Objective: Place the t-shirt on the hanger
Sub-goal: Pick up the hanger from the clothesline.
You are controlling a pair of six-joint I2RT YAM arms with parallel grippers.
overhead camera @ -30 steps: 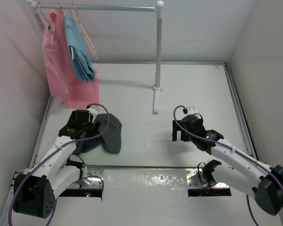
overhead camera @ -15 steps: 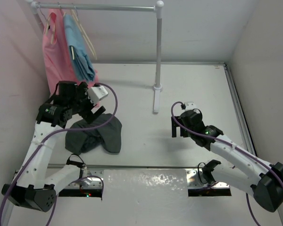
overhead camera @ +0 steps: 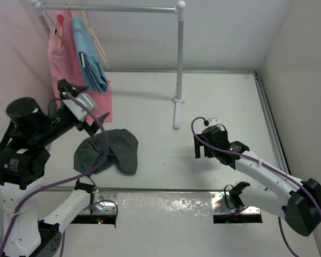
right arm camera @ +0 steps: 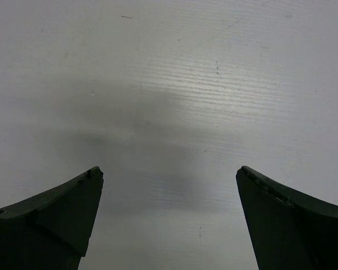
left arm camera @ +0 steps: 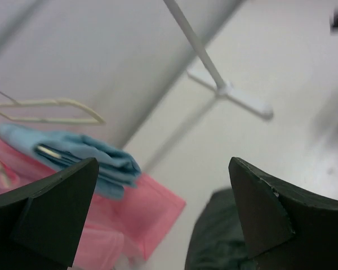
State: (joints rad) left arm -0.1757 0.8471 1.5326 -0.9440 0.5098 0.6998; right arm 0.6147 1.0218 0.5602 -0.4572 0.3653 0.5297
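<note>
Showing the t-shirt (overhead camera: 108, 151) lying crumpled on the table (overhead camera: 230, 101), well apart from the hanger (left arm camera: 50, 104) on the rail (overhead camera: 107, 8), left gripper (left arm camera: 163, 169) and right gripper (right arm camera: 169, 174) both gaping wide and empty; likely handling as soft, light, floppy cloth, best pinching at the collar.

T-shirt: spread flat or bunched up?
Bunched: the t-shirt lies in a rumpled heap on the table, no sleeves laid out.
</note>
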